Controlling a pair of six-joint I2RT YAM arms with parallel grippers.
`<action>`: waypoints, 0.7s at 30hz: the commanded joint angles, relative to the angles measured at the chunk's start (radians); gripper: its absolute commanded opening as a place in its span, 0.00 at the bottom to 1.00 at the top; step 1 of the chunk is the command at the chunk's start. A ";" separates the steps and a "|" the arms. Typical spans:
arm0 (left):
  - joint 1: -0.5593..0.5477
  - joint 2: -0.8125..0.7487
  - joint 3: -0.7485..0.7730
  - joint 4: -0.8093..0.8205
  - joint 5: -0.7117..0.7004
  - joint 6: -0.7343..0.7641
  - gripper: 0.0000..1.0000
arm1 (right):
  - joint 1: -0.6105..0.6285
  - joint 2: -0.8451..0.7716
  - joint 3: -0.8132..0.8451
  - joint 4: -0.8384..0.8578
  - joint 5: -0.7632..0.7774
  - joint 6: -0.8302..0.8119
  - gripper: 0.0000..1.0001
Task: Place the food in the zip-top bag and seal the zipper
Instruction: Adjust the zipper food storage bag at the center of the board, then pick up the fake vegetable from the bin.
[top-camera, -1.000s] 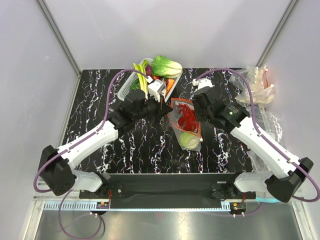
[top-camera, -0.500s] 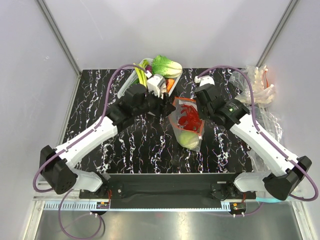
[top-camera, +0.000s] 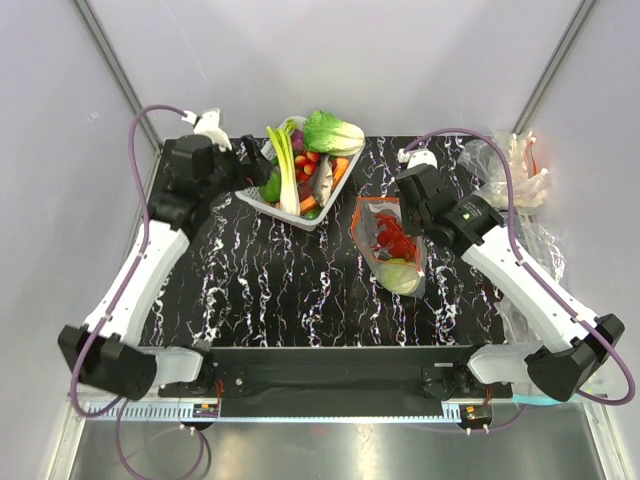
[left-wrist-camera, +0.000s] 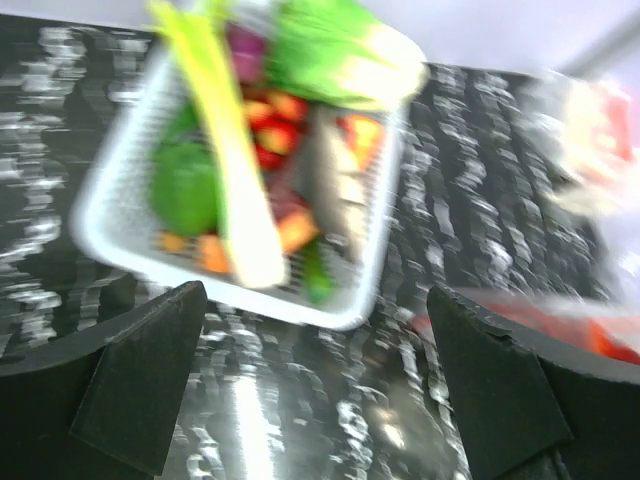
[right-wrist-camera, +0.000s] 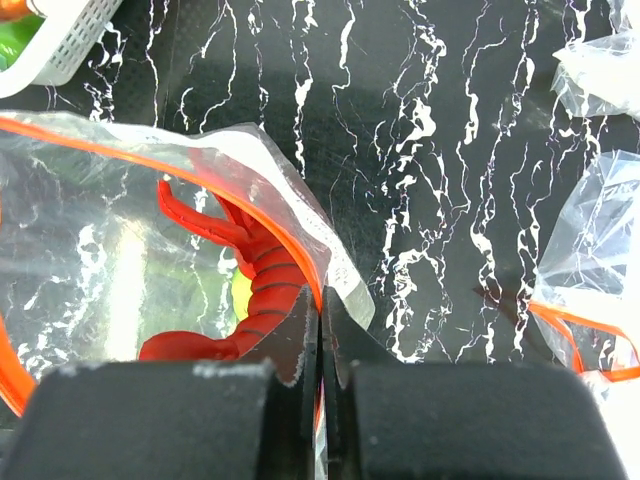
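Right claw (right-wrist-camera: 320, 312) clamps the zipper (right-wrist-camera: 200, 180) of the zip-top bag (top-camera: 390, 245) holding lobster (right-wrist-camera: 268, 290) and cabbage (top-camera: 400, 276); left claw (left-wrist-camera: 318, 350) gapes empty beside the basket (left-wrist-camera: 95, 220).

Several zip-top bags (top-camera: 371, 220), one lobster (top-camera: 393, 238), one cabbage (top-camera: 402, 277), one basket (top-camera: 268, 207), one leek (top-camera: 285, 170) and one bok choy (top-camera: 333, 133).

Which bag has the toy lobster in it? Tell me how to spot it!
Find the black marbled table, then the white basket of toy vegetables at its far side. Just right of the basket lies a clear bag, its edge pinched by the right gripper. Unlike the crumpled bags at the table's right edge, it shows a red lobster and a pale cabbage inside.
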 joint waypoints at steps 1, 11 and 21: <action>0.058 0.151 0.079 -0.048 -0.056 0.063 0.99 | -0.014 -0.009 0.012 0.055 -0.025 -0.007 0.00; 0.124 0.630 0.415 -0.107 -0.089 0.165 0.99 | -0.061 0.016 0.028 0.083 -0.136 -0.041 0.00; 0.145 0.899 0.583 -0.110 0.056 0.168 0.87 | -0.086 0.005 0.015 0.096 -0.154 -0.048 0.00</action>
